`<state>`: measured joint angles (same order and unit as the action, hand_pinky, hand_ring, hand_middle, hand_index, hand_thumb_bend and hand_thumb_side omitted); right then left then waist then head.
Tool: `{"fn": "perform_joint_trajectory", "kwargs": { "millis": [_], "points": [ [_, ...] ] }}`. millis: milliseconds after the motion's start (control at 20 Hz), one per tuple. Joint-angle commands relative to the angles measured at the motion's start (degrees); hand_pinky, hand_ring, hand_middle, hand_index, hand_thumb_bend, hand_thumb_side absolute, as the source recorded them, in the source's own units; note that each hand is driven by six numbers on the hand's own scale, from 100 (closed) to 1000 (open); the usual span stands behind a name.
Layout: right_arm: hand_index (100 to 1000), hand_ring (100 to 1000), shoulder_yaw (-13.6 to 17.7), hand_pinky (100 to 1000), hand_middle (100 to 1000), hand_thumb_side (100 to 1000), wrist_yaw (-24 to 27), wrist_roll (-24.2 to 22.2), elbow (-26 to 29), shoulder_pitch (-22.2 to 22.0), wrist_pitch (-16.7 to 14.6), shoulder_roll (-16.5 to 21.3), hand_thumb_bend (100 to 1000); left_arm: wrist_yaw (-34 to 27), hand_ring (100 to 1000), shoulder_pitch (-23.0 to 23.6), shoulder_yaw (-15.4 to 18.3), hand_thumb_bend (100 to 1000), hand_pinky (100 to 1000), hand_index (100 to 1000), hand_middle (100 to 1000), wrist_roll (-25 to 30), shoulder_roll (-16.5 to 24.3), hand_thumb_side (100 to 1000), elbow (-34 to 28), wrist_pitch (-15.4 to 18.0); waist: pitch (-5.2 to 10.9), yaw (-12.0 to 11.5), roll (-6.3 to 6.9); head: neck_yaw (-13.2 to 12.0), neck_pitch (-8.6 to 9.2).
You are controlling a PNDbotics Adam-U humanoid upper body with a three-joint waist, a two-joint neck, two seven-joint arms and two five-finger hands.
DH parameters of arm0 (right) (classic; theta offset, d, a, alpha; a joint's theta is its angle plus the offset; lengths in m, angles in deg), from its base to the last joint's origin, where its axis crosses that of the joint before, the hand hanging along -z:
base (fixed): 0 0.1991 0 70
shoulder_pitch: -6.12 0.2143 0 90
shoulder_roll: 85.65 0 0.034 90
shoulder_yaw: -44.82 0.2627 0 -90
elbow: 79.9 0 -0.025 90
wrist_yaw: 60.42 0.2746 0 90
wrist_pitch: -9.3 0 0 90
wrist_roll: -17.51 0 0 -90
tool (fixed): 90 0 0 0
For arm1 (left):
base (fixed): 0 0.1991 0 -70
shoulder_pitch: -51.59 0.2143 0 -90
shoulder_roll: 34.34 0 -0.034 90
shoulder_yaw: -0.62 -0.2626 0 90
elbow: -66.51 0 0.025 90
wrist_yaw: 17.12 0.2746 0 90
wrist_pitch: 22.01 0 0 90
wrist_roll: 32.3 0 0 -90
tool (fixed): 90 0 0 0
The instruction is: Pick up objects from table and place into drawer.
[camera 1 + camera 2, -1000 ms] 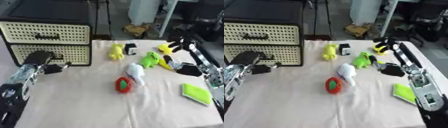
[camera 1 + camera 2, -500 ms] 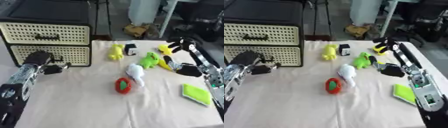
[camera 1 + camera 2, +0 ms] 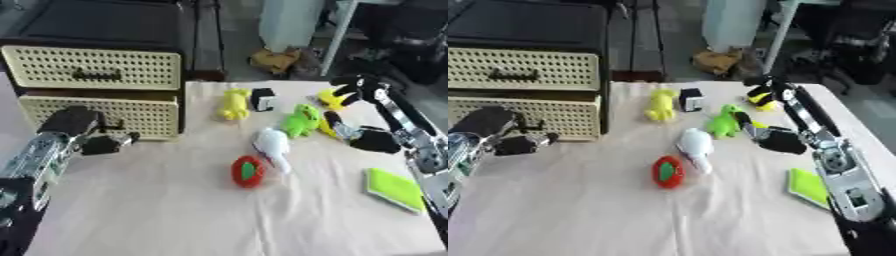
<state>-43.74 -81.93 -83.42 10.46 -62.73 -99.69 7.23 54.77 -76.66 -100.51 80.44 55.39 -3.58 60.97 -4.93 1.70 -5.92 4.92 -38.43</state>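
Left robot hand [image 3: 103, 143] at drawer [image 3: 103, 114] (toys beyond)

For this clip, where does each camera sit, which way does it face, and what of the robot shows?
Left eye view: in the head, looking down at the table, drawer unit far left; left hand by the lower drawer, right hand among the toys.
Right eye view: beside it, facing the same way, with the same arms.
Both share the red toy, white toy and green block.
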Motion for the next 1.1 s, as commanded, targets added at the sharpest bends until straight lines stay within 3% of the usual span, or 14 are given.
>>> {"fn": "perform_joint_trajectory", "kwargs": {
  "millis": [50, 400, 950, 1050, 1100],
  "points": [
    [860, 742, 0.70, 642, 786, 271, 0.31, 0.22, 0.85, 0.49, 0.05, 1.59, 260, -1.95, 100, 0.79, -0.34, 558, 100, 362, 100, 1.37, 0.89, 1000, -5.65, 0.11, 1.02, -0.12, 0.46, 0.51, 0.00],
    [860, 743, 0.74, 642, 786, 270, 0.23, 0.22, 0.71, 0.14, 0.07, 1.87, 257, -5.04, 100, 6.48, -2.93, 556, 100, 371, 100, 4.63, 2.28, 1000, -14.57, 1.52, 1.58, -0.55, 1.05, 1.10, -0.13],
    [860, 742, 0.98, 642, 786, 270, 0.11, 0.44, 0.65, -0.16, 0.17, 2.34, 254, -9.14, 100, 15.46, -3.33, 560, 100, 382, 100, 7.92, 4.73, 1000, -24.77, 1.05, 2.19, -1.12, 1.70, 1.93, -0.23],
    [860, 742, 1.03, 642, 786, 271, 0.09, 0.47, 0.61, -0.27, 0.20, 2.45, 257, -9.79, 100, 16.67, -3.32, 554, 100, 435, 100, 7.94, 4.94, 1000, -26.02, 0.90, 2.28, -1.24, 1.76, 2.07, -0.29],
    [860, 743, 1.04, 642, 786, 274, 0.07, 0.45, 0.58, -0.28, 0.21, 2.46, 259, -10.23, 100, 17.11, -3.32, 548, 100, 509, 100, 7.78, 4.98, 1000, -26.55, 0.86, 2.30, -1.28, 1.78, 2.09, -0.31]
  ]
}}
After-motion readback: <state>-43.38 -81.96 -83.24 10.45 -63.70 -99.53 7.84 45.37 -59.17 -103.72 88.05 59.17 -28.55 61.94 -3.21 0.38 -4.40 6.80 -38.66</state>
